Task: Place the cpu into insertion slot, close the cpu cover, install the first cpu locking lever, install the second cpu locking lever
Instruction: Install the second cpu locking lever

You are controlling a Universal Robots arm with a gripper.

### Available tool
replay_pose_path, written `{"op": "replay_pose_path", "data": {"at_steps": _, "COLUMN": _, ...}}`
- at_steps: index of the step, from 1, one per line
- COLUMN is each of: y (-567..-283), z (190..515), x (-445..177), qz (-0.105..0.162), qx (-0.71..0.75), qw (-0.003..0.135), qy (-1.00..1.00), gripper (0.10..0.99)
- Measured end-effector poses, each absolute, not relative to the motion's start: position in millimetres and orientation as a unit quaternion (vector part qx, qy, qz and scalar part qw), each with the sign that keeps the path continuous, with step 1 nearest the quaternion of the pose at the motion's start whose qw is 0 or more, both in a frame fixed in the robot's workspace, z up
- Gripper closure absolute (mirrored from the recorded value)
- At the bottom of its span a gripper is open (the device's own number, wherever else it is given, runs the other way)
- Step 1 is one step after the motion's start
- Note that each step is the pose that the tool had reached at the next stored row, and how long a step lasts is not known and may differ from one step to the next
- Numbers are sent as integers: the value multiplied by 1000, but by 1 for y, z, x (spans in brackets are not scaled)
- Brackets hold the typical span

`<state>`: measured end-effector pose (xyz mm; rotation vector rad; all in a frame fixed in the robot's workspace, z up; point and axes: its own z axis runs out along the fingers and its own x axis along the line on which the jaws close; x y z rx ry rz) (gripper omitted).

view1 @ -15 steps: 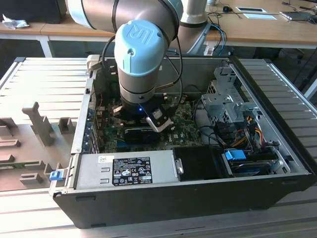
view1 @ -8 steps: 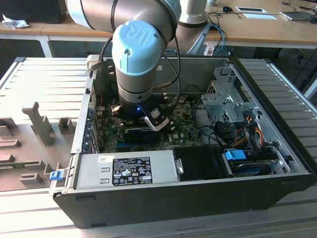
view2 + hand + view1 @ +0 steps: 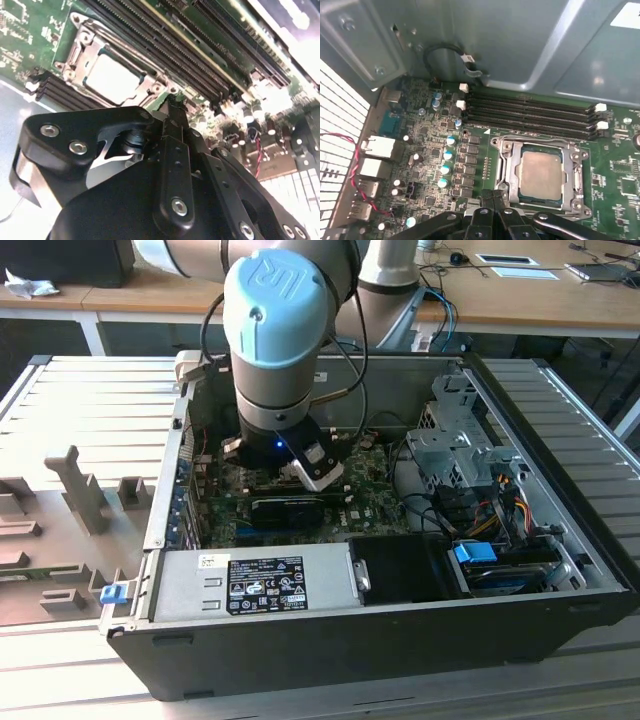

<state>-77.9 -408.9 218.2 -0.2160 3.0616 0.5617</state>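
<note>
Your hand [image 3: 492, 196], fingers together and holding nothing, hovers beside the seated cpu [image 3: 540, 174], which looks thin, stiff, fragile, gripped only by its edges.

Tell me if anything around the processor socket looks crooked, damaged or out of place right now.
Nothing stands out. The cpu lies flat and square in the insertion slot, with the cpu cover down around it and sitting level. The end effector is beside the socket's edge. Memory slots nearby look undamaged.
</note>
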Motion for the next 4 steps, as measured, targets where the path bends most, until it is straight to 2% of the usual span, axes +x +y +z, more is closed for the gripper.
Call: {"op": "replay_pose_path", "data": {"at_steps": 4, "y": -409, "z": 220, "x": -78, "qz": 180, "qx": -69, "qw": 11, "qy": 981, "gripper": 980}}
